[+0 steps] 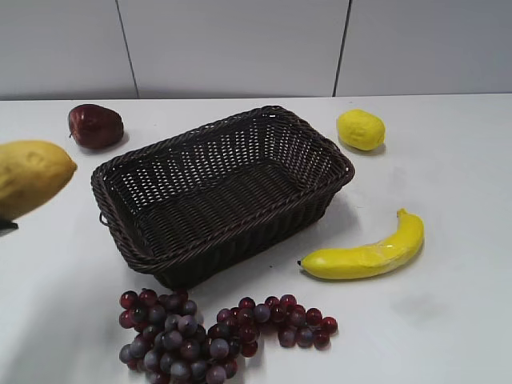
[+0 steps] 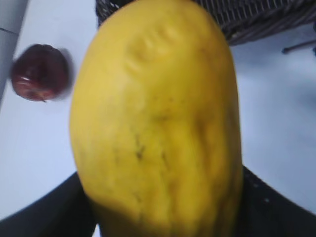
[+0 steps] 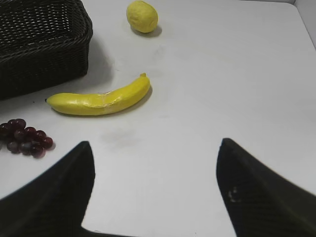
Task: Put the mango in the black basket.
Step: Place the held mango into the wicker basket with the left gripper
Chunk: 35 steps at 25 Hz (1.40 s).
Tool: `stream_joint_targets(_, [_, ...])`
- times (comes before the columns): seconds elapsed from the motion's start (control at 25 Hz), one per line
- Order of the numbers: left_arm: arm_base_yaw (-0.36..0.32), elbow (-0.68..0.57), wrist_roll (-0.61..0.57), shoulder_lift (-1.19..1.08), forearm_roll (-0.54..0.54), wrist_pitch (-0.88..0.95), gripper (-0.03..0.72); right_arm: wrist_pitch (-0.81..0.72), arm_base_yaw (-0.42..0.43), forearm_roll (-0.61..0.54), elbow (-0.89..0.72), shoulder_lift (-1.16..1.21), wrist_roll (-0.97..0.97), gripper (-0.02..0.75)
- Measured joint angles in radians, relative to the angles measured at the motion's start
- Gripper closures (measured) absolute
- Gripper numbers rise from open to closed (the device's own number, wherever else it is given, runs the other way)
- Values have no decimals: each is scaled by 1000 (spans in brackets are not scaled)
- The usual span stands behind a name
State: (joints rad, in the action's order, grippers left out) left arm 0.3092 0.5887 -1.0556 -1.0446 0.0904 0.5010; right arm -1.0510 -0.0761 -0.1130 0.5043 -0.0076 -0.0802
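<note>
The mango (image 1: 30, 176), large and yellow-orange, hangs in the air at the left edge of the exterior view, left of the black basket (image 1: 224, 192). It fills the left wrist view (image 2: 158, 123), where my left gripper (image 2: 160, 217) is shut on it, black jaws showing at both sides. The basket's rim shows at the top of that view (image 2: 256, 19). The basket is empty. My right gripper (image 3: 155, 158) is open and empty above bare table; it is out of the exterior view.
A dark red apple (image 1: 95, 126) lies behind the basket's left end. A lemon (image 1: 360, 130) lies at its right. A banana (image 1: 368, 252) lies right of the basket. Purple grapes (image 1: 200, 332) lie in front of it.
</note>
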Motion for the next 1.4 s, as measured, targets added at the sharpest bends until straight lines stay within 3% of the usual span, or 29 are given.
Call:
stream_joint_targets(0.24, [1, 44, -4, 50, 135, -158, 146, 0, 0, 0, 0, 0, 0, 150])
stream_joint_targets(0.48, [21, 252, -5, -115, 359, -206, 146, 0, 0, 0, 0, 0, 0, 150])
stream_joint_targets(0.72, [123, 515, -4, -433, 408, -36, 146, 0, 0, 0, 0, 0, 0, 150])
stream_joint_targets(1.0, [180, 785, 16, -799, 422, 237, 146, 0, 0, 0, 0, 0, 0, 150])
stream_joint_targets(1.2, [192, 923, 96, -951, 421, 260, 146, 0, 0, 0, 0, 0, 0, 150])
stream_joint_targets(1.4, [192, 958, 122, -1046, 439, 270, 146, 0, 0, 0, 0, 0, 0, 150])
